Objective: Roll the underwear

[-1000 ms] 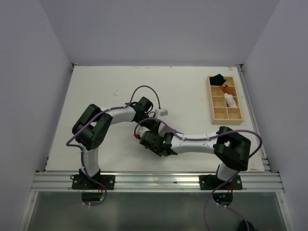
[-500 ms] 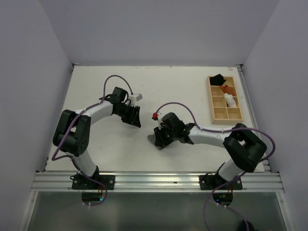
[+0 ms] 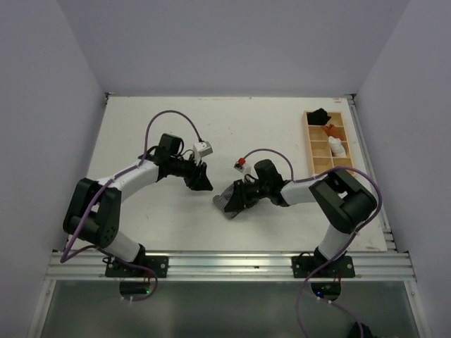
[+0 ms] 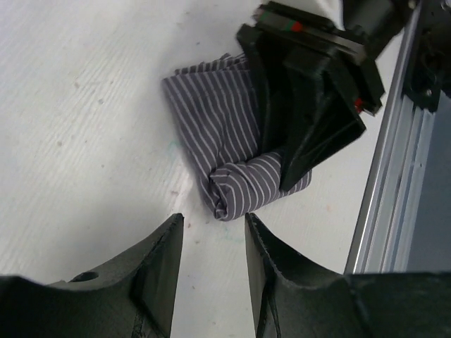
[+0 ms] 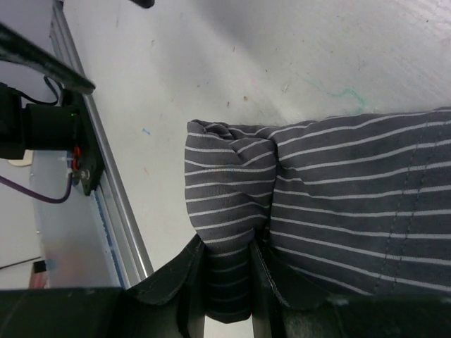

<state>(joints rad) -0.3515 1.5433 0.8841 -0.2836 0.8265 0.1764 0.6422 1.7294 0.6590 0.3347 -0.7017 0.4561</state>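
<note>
Nearest you on the white bench (image 3: pixel 141 134), the small grey-and-white striped cloth underwear (image 3: pixel 225 203) lies partly folded with one end bunched into a short roll. Your right end effector (image 5: pixel 227 278) is pinching that rolled end between its black fingers. Just beyond it to the left, your left end effector (image 4: pixel 213 224) is poised near the garment without touching it, jaws spread and holding nothing. Farthest off, at the right edge, the shallow wooden compartment tray (image 3: pixel 311 151) carries a black bundle (image 3: pixel 318 115), an orange bundle (image 3: pixel 332 131) and a white bundle (image 3: pixel 338 147).
</note>
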